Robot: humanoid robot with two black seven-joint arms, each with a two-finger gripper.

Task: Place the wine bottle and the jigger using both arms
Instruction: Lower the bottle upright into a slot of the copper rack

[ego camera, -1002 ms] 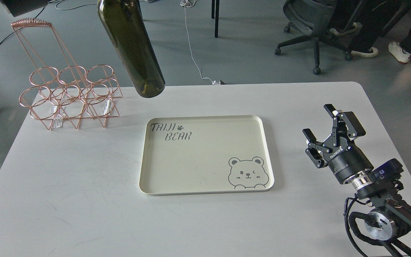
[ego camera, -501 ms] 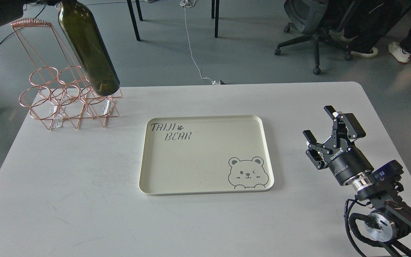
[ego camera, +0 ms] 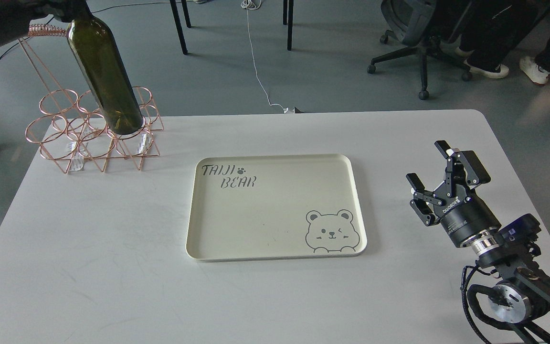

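Note:
The wine bottle (ego camera: 105,76) is dark olive-green and hangs tilted at the far left, base down. Its base is at the rings of a copper wire rack (ego camera: 65,134), on the rack's right side; I cannot tell whether it sits inside a ring. My left gripper (ego camera: 53,8) is a dark mass at the top left edge, closed over the bottle's neck, which is hidden. My right gripper (ego camera: 435,165) is open and empty above the table's right side, right of the tray. The jigger is out of view.
A cream tray (ego camera: 275,248) with a bear print lies in the middle of the white table (ego camera: 89,267). Beyond the far edge are an office chair (ego camera: 423,28), chair legs, a floor cable and people's feet.
The left arm has carried the bottle leftward from above the table's far middle to the rack and lowered it more upright. The right gripper has barely moved.

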